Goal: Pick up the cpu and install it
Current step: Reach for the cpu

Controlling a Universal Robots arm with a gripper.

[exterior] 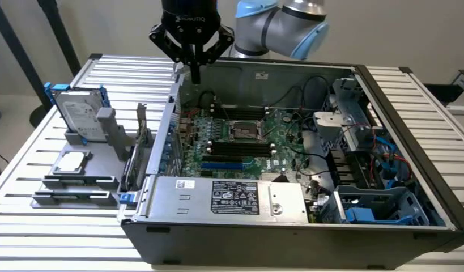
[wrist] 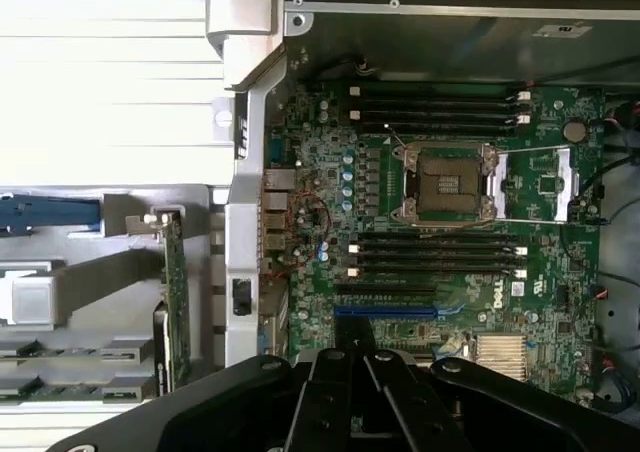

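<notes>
In the exterior view our fingers (exterior: 194, 69) hang pressed together, empty, over a corner of the case (exterior: 292, 238). The cpu (exterior: 71, 162) lies on the grey tray (exterior: 46, 199), well apart. Pickup is not begun, we judge, and it calls for spreading them above the chip. In the wrist view the socket (wrist: 447, 182) stands empty. A pale square outside the case is probably the cpu (wrist: 28, 298).

The brand name ROBOTIQ is printed in pale letters on the black housing of the claw (exterior: 194, 72), seen in the exterior view. In the wrist view, DELL is written in white, turned sideways, on the green circuit board (wrist: 540, 272). White print is carried by a black rectangular label (exterior: 235, 197) on the silver metal box (exterior: 175, 198), but it cannot be read.
</notes>
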